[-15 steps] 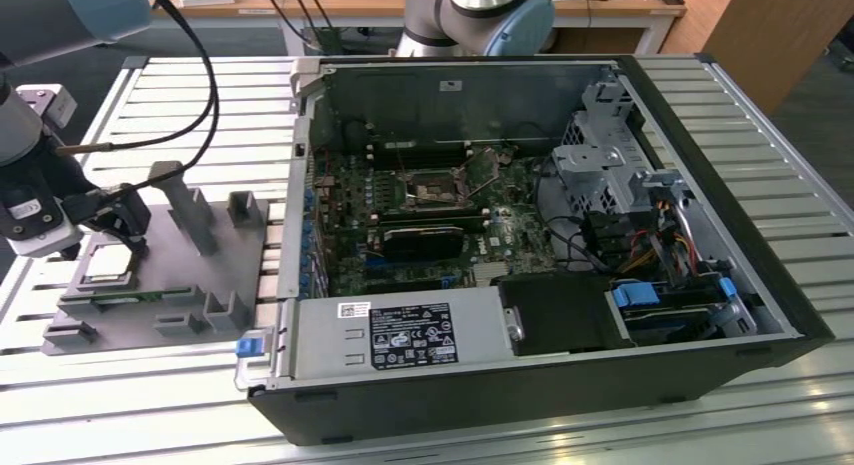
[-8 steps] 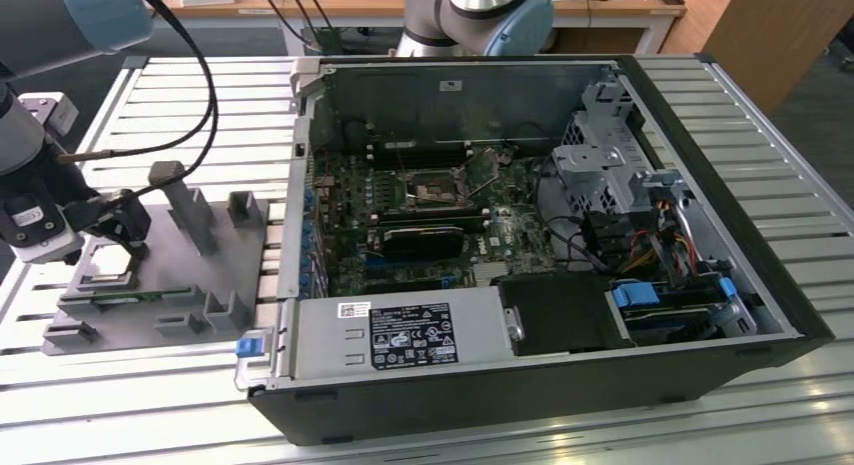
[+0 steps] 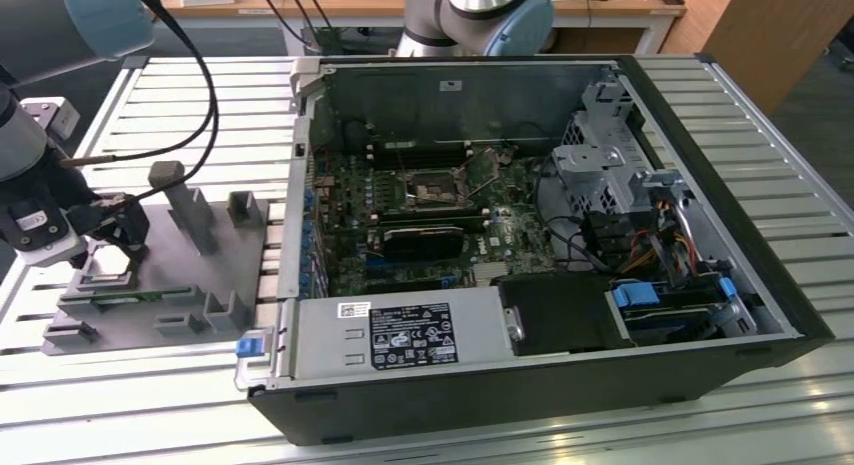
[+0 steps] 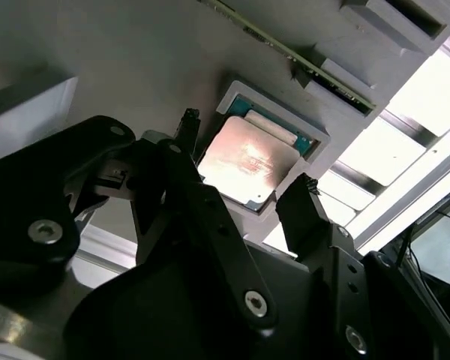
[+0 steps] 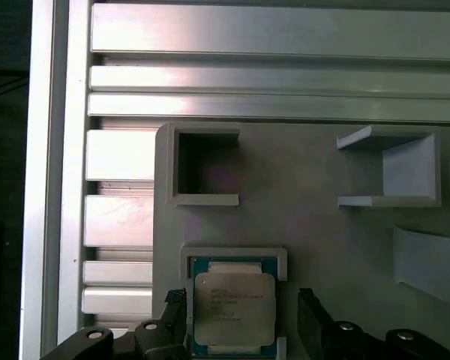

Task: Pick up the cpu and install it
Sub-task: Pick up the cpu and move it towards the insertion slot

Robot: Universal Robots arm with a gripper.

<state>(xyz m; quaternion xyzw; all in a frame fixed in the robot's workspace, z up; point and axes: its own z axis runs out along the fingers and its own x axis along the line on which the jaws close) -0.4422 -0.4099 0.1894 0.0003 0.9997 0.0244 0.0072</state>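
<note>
The cpu [image 4: 244, 161] [image 5: 234, 307] is a small square chip with a silvery metal top. It lies flat in a pale framed pocket [image 5: 235, 255] on the grey tray [image 3: 200, 275] [image 5: 307, 172]. My gripper [image 3: 107, 235] [image 4: 246, 152] [image 5: 241, 300] hangs just above it, open. One black fingertip [image 4: 189, 120] stands on one side of the chip and the other fingertip [image 4: 304, 184] on the opposite side. Neither finger presses on the chip. In the exterior view the gripper is over the tray's near left part and the cpu shows beside its fingers.
An open computer case [image 3: 534, 235] lies to the exterior view's right of the tray, with the motherboard socket [image 3: 434, 190] near its middle. Upright posts [image 3: 180, 200] and open box-shaped holders [image 5: 202, 165] rise from the tray. The slatted metal table [image 3: 747, 95] lies beneath.
</note>
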